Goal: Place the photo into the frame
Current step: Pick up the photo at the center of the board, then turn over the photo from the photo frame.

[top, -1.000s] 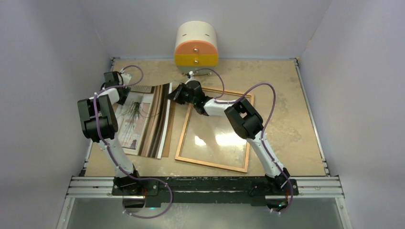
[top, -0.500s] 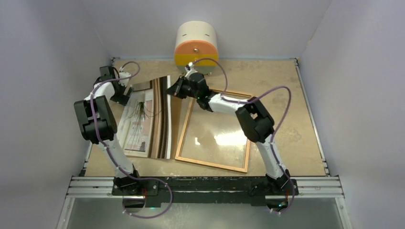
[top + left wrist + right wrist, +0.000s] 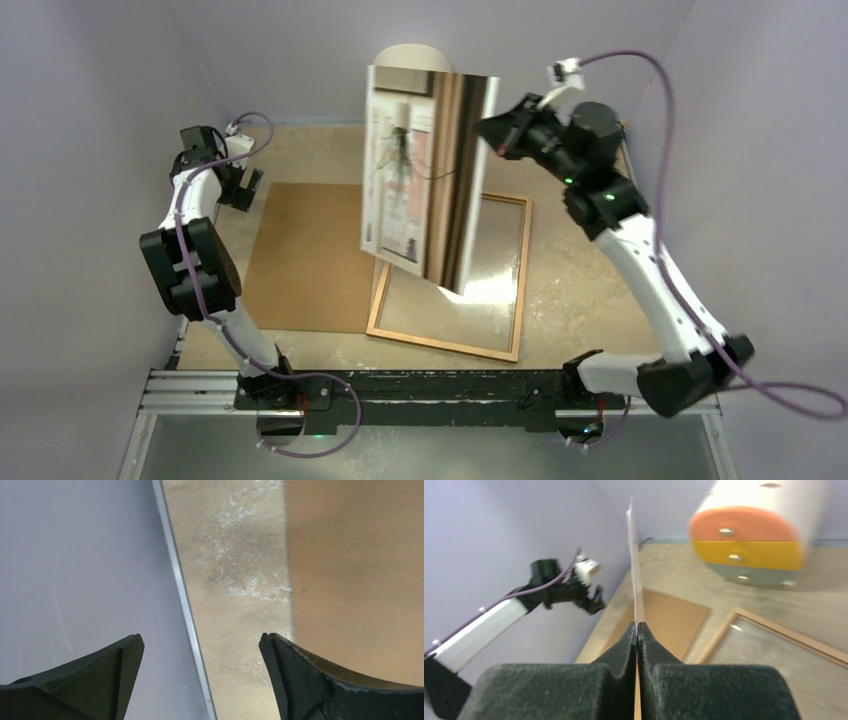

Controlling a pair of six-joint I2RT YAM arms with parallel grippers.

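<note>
The photo (image 3: 425, 170), a glossy print of a window, curtains and a spiky plant, hangs high in the air above the table's middle. My right gripper (image 3: 492, 133) is shut on its upper right edge. In the right wrist view the photo (image 3: 634, 570) shows edge-on, running up from my right gripper (image 3: 637, 626). The frame (image 3: 521, 265), thin reddish-brown wood with a clear pane, lies flat under and right of the photo; it also shows in the right wrist view (image 3: 774, 630). My left gripper (image 3: 243, 190) is open and empty at the table's far left, also seen in its own wrist view (image 3: 200, 642).
A plain brown backing board (image 3: 305, 255) lies flat left of the frame; it also shows in the left wrist view (image 3: 360, 570) and the right wrist view (image 3: 674, 617). A white, orange and yellow drawer unit (image 3: 749, 535) stands at the back. A metal rail (image 3: 182, 595) edges the table's left side.
My right gripper has lifted the photo off the backing board, up and to the right, and it now hangs over the frame. My left gripper has let go and risen a little at the far left.
</note>
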